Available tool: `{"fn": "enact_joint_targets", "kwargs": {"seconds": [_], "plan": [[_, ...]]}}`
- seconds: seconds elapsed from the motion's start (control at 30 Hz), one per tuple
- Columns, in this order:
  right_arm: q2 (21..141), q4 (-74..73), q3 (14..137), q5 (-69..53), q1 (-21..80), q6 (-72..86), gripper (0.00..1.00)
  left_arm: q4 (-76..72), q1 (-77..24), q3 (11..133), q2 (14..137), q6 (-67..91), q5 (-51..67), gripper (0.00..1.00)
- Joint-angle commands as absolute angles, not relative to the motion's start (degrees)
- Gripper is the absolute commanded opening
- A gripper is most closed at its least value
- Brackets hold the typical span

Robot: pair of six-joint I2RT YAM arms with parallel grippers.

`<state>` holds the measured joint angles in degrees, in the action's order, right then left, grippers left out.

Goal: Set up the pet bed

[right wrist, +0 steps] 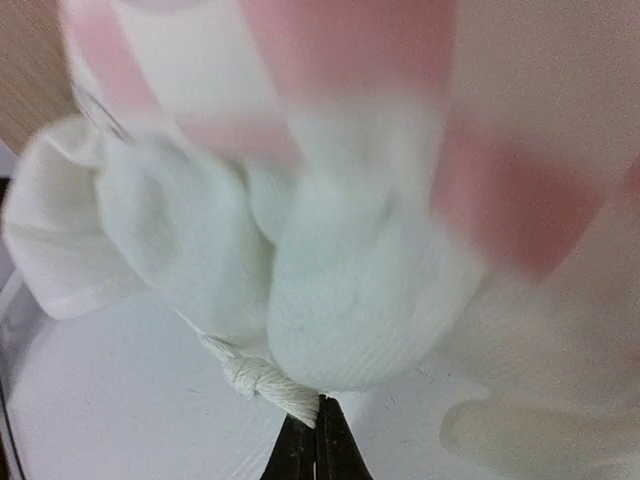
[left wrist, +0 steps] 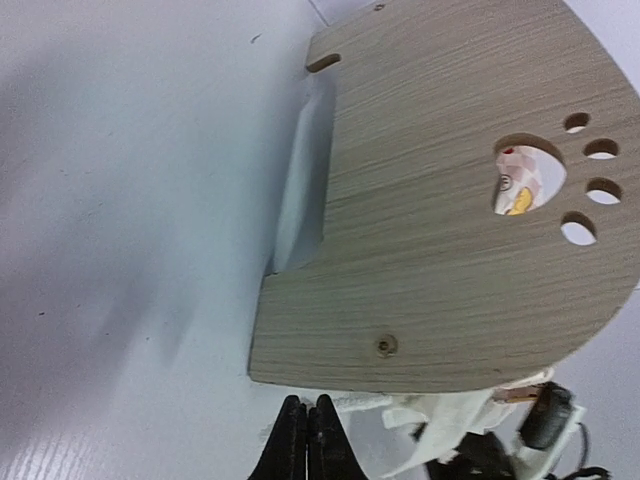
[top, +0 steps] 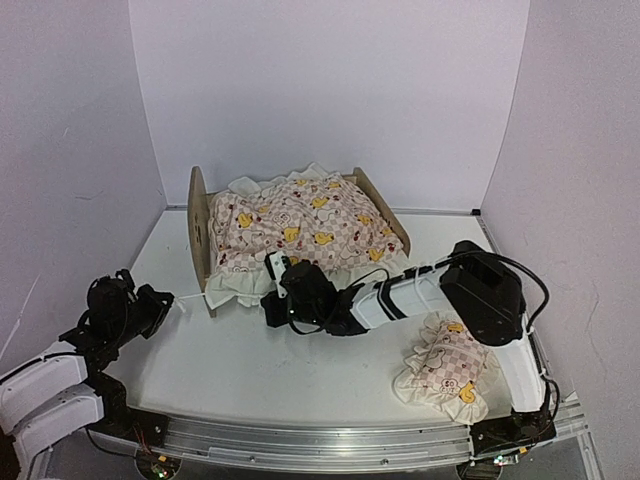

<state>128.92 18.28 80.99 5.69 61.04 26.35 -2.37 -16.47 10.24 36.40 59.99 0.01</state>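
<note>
White knotted cord (right wrist: 255, 378) meets the tips of the right gripper (right wrist: 320, 425), jaws together — whether it is pinched I cannot tell. The soft frilled quilt (right wrist: 330, 290) just beyond wants a slow, level pull. The left gripper (left wrist: 308, 425), closed on what looks like a thin white cord, sits just before the pet bed (left wrist: 440, 290) — smooth pale wood, rounded headboard.

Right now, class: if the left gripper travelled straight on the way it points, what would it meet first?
Most likely the pet bed, at its wooden headboard's near edge, straight ahead of the shut left gripper. The gap looks short, though depth is unclear.
</note>
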Motion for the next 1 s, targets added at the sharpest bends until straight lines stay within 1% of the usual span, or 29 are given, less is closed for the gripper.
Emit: {"fn": "enact_joint_targets", "kwargs": {"seconds": [0.0, 0.13, 0.2, 0.27, 0.33, 0.37, 0.4, 0.43, 0.5, 0.53, 0.57, 0.6, 0.67, 0.73, 0.8, 0.83, 0.9, 0.97], "plan": [[118.7, 18.7, 79.4, 7.7, 60.3, 24.8, 0.00, -2.8, -16.1, 10.1, 40.8, 58.7, -5.6, 0.00], [114.8, 23.3, 73.9, 8.1, 60.4, 25.8, 0.00, -4.3, -15.6, 8.7, 43.3, 58.6, -5.2, 0.00], [114.8, 23.9, 73.0, 6.0, 60.4, 26.2, 0.00, -4.5, -15.6, 8.1, 43.2, 58.3, -5.3, 0.00], [115.8, 24.1, 73.2, -0.2, 60.5, 26.9, 0.00, -4.4, -15.6, 7.7, 42.6, 58.2, -4.7, 0.00], [117.4, 23.9, 74.0, -9.7, 61.0, 27.7, 0.00, -4.2, -15.6, 7.5, 41.7, 58.1, -4.2, 0.00], [117.9, 22.7, 74.2, -13.2, 61.3, 28.1, 0.06, -3.3, -15.6, 7.8, 41.3, 58.3, -4.4, 0.00], [117.4, 21.4, 73.2, -15.1, 61.5, 28.1, 0.18, -1.1, -15.6, 8.7, 41.1, 58.8, -5.6, 0.01], [115.4, 20.5, 70.6, -15.3, 61.4, 27.7, 0.26, 2.4, -15.6, 9.8, 40.9, 59.0, -6.4, 0.13], [108.9, 18.7, 63.5, -12.4, 60.8, 26.2, 0.42, 7.0, -15.6, 11.7, 39.7, 58.7, -7.3, 0.50], [105.7, 16.0, 61.1, -11.1, 59.9, 25.2, 0.50, 8.7, -15.6, 12.5, 38.6, 58.3, -7.4, 0.58], [102.9, 10.8, 60.0, -8.5, 58.6, 24.4, 0.56, 9.9, -15.7, 12.9, 37.3, 57.7, -7.3, 0.62], [100.5, 6.3, 59.3, -7.1, 56.6, 23.8, 0.61, 10.1, -15.6, 13.2, 35.8, 56.9, -6.9, 0.63], [96.5, -2.7, 58.3, -4.9, 50.8, 23.1, 0.64, 9.5, -15.6, 14.4, 33.4, 53.8, -4.7, 0.64], [91.4, -6.0, 55.7, -3.4, 45.4, 22.1, 0.71, 8.5, -15.7, 16.9, 32.4, 49.2, -1.2, 0.65], [87.6, -7.9, 54.0, -3.3, 39.9, 21.7, 0.78, 5.8, -15.9, 18.3, 32.6, 45.5, 5.0, 0.71], [86.6, -8.8, 53.8, -4.0, 37.0, 21.5, 0.80, 5.2, -16.4, 19.3, 33.1, 44.5, 7.1, 0.72], [86.0, -10.0, 54.4, -5.8, 32.7, 20.4, 0.82, 4.3, -19.8, 20.1, 35.0, 43.6, 7.8, 0.77], [87.1, -11.1, 56.4, -6.1, 30.6, 18.8, 0.86, 4.3, -27.2, 20.7, 36.9, 43.4, 2.8, 0.79]]}}
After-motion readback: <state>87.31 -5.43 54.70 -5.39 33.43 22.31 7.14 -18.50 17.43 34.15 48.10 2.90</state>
